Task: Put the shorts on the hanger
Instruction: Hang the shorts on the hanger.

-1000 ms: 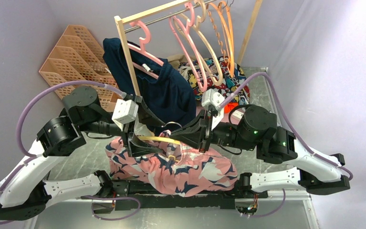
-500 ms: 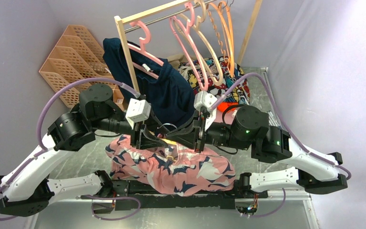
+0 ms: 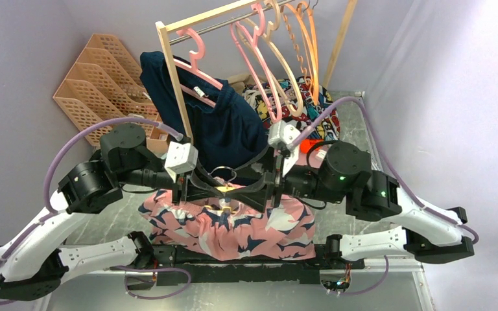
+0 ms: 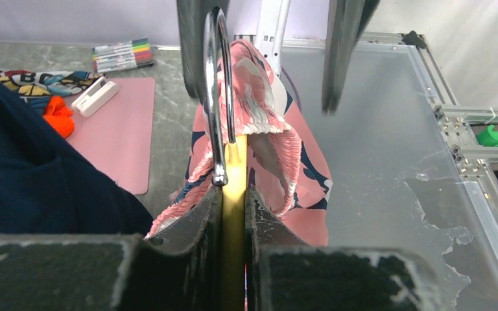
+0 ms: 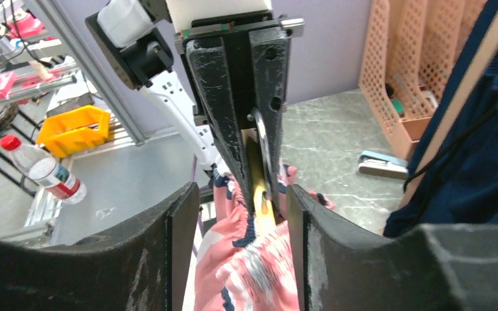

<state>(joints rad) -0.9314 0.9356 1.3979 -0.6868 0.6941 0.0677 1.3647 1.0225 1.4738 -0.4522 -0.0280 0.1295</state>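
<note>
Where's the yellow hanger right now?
Centre of the top view, between the two arms: the hanger is clamped in the left gripper, the open right gripper straddles it, and the shorts drape from it.

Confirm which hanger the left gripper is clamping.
The pale yellow hanger with the wire hook, shorts hanging from it; pink hangers and orange hangers hang on the rack.

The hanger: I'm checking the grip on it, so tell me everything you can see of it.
The hanger is thin pale-yellow plastic with a silver wire hook at its neck. Seen edge-on, it is held between the arms, clamped beside the hook by the shut left gripper. The open right gripper has a finger on either side, not clearly touching it. The shorts hang from it by their gathered waistband; cloth and fingers hide most of its length.
</note>
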